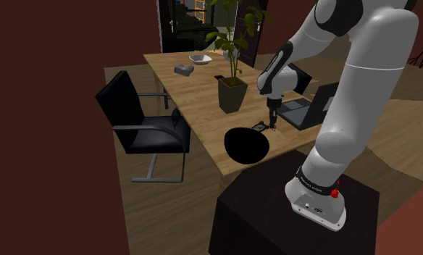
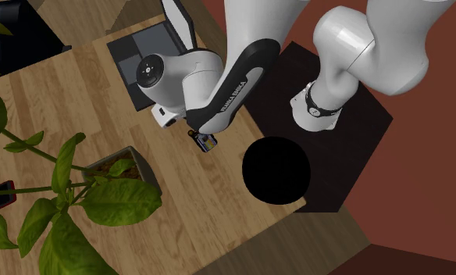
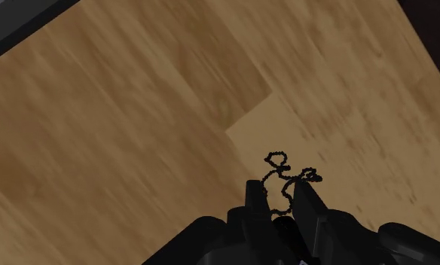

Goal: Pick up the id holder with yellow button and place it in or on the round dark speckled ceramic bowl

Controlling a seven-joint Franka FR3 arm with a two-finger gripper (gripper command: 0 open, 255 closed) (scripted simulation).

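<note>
Id holder [image 2: 207,143] sits at the tip of the gripper [image 2: 201,139], a small dark piece with a spot of yellow on it, over the wooden tabletop [image 2: 179,203] and just beside the round black bowl [image 2: 276,170] without touching it. In the wrist view the fingers [image 3: 310,207] are drawn close together, only a narrow gap between them, and the holder's black beaded chain [image 3: 282,169] loops out from that gap over the wood. They appear clamped on the holder, whose body is hidden behind them, and I cannot tell whether it rests on the wood or hangs just above it.

In the shoulder view the gripper [image 1: 273,124] points straight down near the tabletop's near edge, with the bowl [image 1: 246,145] toward that view's lower left of it, at the edge by the dark stand [image 1: 275,217]. A potted plant [image 1: 232,93] in a dark square pot stands behind the bowl, and an open laptop [image 1: 311,109] lies on that view's right of the gripper. Farther along the tabletop are a small grey object [image 1: 184,69] and a white dish [image 1: 200,59]. A black chair [image 1: 145,123] stands at the tabletop's side on the shoulder view's left
</note>
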